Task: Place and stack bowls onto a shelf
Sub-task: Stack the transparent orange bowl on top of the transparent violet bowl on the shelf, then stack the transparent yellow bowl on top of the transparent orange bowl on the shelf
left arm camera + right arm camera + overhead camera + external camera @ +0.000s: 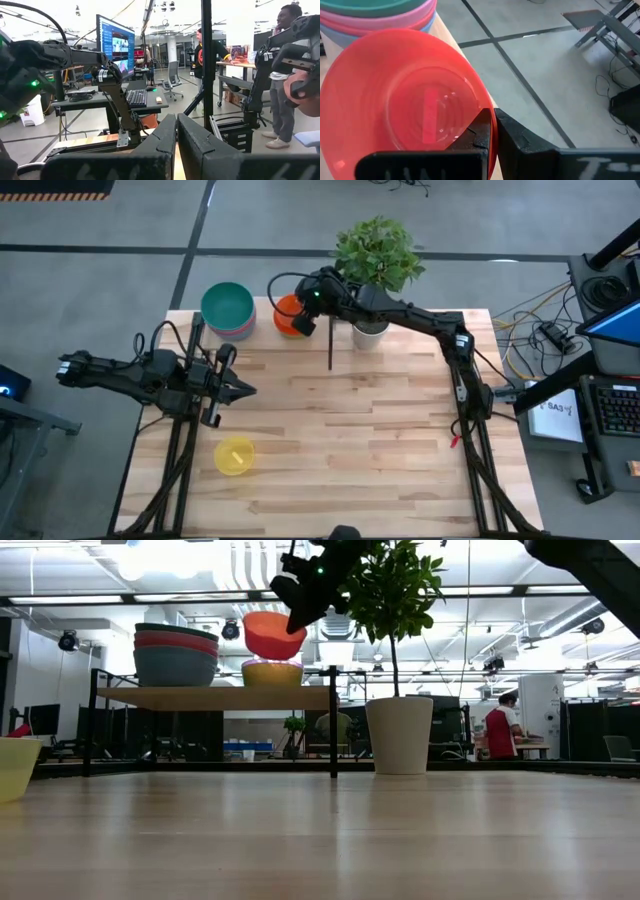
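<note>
High view: right gripper (304, 310) at the shelf's (262, 330) back edge, pinching the orange bowl (287, 313) beside the teal-topped stack (228, 310). Left gripper (240, 389) over the table's left, fingers together, nothing held. Yellow bowl (235, 455) sits near it on the table (380, 440).

Low view: orange bowl (274, 633) tilted, held above a yellowish bowl (272, 673) on the shelf (215, 697).

Right wrist view: fingers (480, 131) clamp the bowl's rim.
</note>
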Robot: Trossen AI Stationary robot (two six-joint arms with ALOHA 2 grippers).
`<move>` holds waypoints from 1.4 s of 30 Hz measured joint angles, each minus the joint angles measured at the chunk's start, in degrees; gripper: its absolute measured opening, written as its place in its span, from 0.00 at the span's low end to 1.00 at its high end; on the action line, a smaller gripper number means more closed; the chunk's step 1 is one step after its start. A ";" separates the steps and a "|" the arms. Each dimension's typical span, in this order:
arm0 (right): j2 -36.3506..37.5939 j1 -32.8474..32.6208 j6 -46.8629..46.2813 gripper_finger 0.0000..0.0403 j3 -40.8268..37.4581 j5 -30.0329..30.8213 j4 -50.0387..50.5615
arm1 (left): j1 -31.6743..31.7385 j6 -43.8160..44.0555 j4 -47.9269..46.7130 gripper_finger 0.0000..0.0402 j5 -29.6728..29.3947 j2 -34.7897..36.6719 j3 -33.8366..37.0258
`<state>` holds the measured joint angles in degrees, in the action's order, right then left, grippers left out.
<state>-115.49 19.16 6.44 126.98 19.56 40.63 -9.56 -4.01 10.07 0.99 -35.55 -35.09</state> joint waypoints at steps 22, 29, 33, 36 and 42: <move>-0.05 0.02 2.51 0.03 -2.96 1.68 -5.41 | 0.00 0.00 -0.15 0.00 0.00 0.00 0.00; -0.05 0.11 2.63 0.15 -4.98 2.69 -7.56 | 0.00 0.00 -0.28 0.00 0.00 0.00 0.00; -0.05 0.11 4.00 0.23 -5.01 4.58 -7.59 | 0.00 0.00 -0.42 0.00 0.00 0.00 0.00; 0.01 0.13 5.19 0.27 -4.60 4.50 -7.97 | 0.01 0.00 -0.67 0.00 0.00 0.02 0.00; 1.52 -1.98 9.16 0.29 -4.49 4.03 -8.03 | 0.02 -0.43 -1.21 0.00 0.00 -0.02 0.00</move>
<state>-113.97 17.18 15.60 122.50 23.58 32.60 -9.55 -4.44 8.86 0.99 -35.57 -35.09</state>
